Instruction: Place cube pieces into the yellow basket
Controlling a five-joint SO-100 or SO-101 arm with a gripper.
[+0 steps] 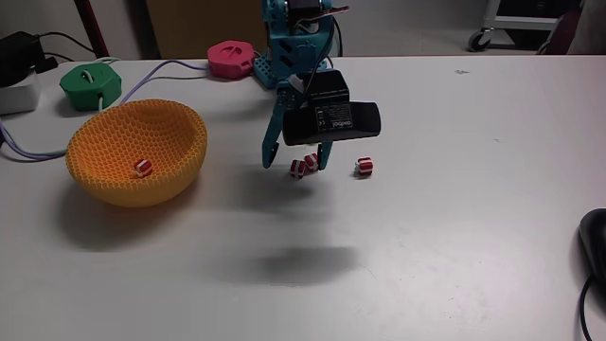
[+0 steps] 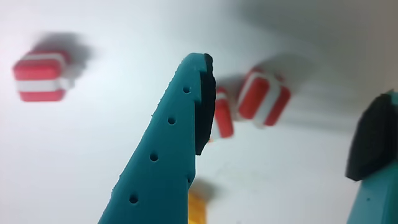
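Note:
The yellow basket (image 1: 137, 152) sits at the left of the table, with one red-and-white cube piece (image 1: 141, 167) inside it. My teal gripper (image 1: 296, 163) hangs open just above two striped cube pieces (image 1: 296, 169) (image 1: 311, 162); a third (image 1: 364, 167) lies to its right. In the wrist view the gripper (image 2: 289, 124) is open. One striped cube (image 2: 264, 96) lies on the table between the fingers and another (image 2: 222, 112) is half hidden behind the left finger (image 2: 180, 143). A further striped cube (image 2: 40, 76) lies far left. A yellow-orange piece (image 2: 198, 208) peeks out below the finger.
A green round gadget (image 1: 90, 83) and a pink round gadget (image 1: 232, 57) with cables sit at the back left. The arm's base (image 1: 294, 43) stands behind the gripper. A black mouse (image 1: 595, 242) lies at the right edge.

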